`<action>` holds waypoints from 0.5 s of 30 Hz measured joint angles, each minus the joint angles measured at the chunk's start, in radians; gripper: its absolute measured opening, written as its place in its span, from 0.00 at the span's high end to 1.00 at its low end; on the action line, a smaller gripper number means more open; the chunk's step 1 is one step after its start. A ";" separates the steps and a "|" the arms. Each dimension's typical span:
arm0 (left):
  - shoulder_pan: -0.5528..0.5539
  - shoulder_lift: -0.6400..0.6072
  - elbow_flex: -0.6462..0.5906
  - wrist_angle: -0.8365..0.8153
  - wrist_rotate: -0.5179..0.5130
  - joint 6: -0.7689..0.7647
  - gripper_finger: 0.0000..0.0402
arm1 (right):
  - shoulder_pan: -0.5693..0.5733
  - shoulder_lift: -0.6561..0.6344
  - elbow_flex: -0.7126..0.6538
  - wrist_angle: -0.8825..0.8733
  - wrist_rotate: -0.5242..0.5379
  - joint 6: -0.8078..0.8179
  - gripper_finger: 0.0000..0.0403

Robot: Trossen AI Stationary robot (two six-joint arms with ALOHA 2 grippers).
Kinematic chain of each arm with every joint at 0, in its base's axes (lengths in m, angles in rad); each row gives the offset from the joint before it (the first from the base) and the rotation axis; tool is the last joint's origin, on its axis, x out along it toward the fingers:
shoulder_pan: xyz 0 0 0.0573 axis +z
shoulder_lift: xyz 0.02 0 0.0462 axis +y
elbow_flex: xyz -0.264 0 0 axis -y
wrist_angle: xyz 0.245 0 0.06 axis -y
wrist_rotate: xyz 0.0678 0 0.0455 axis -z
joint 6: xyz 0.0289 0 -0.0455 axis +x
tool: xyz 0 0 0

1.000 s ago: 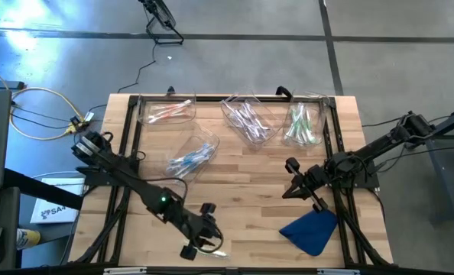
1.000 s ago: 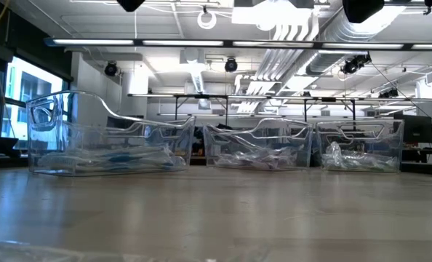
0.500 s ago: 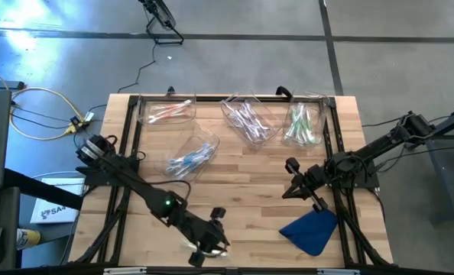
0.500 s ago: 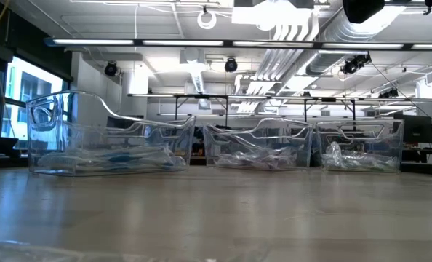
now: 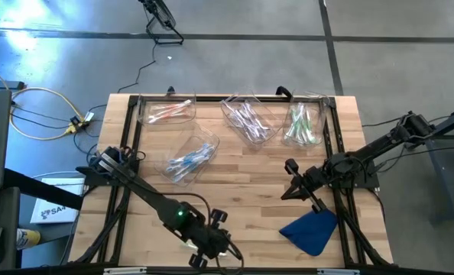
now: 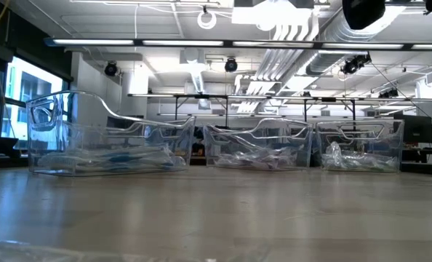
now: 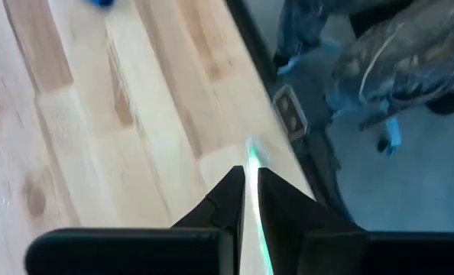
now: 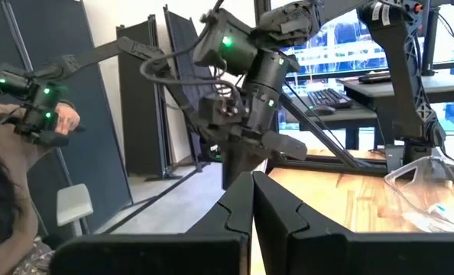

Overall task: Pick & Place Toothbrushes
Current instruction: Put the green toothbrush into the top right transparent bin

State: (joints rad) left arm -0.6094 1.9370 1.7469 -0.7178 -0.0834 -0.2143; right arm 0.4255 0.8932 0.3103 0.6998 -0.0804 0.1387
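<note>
Pale wooden planks make up the table, which is ringed by a dark frame and stands on a grey floor. One toothbrush, whitish with a green tint, is seen in the left wrist view lying on the table beyond the two dark fingers of the left gripper, its tip showing past the fingertips at the table's near edge. From above, the left gripper is found low at that near edge, left of the middle, above the toothbrush. The other toothbrushes are kept in four clear bins: pink ones at the far left, blue ones in a bin nearer the middle, purple-white ones at the far centre, and green ones at the far right. A blue cloth lies near the front right corner. Just beyond the cloth the right gripper is held above the table, its fingers pressed together with nothing between them. A person's sleeve is visible at the edge of the right wrist view.
</note>
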 joint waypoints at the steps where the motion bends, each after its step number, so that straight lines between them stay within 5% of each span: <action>1: 0.000 0.000 0.003 -0.021 0.000 0.000 0.92 | 0.000 0.000 0.000 -0.002 0.000 0.000 0.99; 9: 0.001 0.000 0.007 -0.035 0.034 -0.018 0.93 | 0.000 0.000 0.000 -0.056 0.000 -0.003 0.99; 15: -0.002 0.032 0.007 -0.225 0.069 0.012 0.93 | 0.000 0.000 0.000 -0.060 0.003 -0.003 0.99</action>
State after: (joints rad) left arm -0.6117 1.9685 1.7538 -0.9425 -0.0140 -0.2024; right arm 0.4254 0.8929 0.3103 0.6395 -0.0776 0.1352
